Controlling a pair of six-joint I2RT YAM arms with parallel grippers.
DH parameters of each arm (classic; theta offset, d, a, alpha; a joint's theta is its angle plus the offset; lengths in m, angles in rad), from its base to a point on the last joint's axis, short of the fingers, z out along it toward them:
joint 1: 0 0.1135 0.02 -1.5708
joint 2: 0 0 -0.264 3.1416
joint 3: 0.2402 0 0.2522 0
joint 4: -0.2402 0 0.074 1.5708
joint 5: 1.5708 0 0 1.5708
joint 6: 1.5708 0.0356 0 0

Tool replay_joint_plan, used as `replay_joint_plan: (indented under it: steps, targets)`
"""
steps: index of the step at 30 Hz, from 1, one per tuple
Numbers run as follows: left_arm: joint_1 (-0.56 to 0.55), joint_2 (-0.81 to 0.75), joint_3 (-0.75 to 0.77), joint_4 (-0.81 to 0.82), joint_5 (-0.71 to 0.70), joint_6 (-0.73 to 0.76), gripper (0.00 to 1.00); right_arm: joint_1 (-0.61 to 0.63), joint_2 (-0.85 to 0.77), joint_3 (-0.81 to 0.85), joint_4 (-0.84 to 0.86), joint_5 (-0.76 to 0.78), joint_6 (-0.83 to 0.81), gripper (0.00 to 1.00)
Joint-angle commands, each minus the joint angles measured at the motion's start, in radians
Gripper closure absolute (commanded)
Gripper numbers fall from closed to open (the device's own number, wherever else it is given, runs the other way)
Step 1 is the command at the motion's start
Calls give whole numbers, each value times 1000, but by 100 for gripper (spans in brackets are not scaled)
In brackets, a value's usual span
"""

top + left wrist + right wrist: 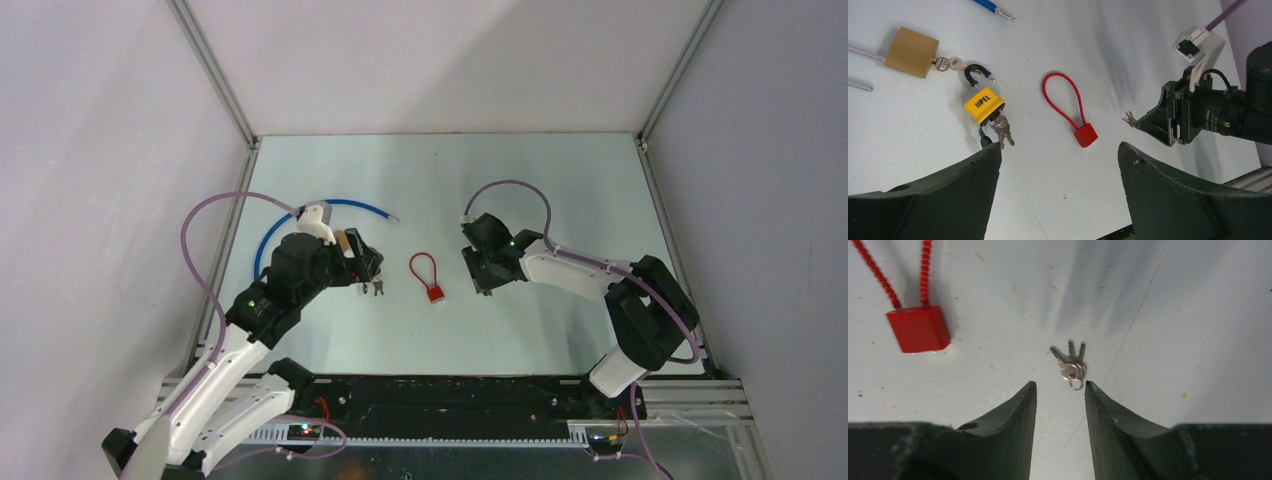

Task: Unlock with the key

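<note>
Right wrist view's top edge cuts off red cable lock [918, 329] loop; brass padlock [911, 52] shackle runs past left wrist view's left edge.

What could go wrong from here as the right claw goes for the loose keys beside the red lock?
The bunch of three small silver keys lies flat on the table just ahead of the open right claw; the fingertips may push it away instead of pinching it.
The red cube-bodied cable lock lies unheld, apart from the open left claw, so it may slide when a key presses in.
The keys fan from one ring; spares may get in the way.
</note>
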Motion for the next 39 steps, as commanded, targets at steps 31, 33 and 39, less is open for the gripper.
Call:
replay_joint_plan:
  steps: [31,33,39]
  targets:
    - [2,35,2,82,129,-78,11,-36,90,-32,42,-147,-29,100]
    - [-3,43,-8,105,151,-106,11,-25,47,-46,79,-154,-25,100]
    - [-24,73,-73,214,206,-226,11,7,-75,-101,193,-146,-5,100]
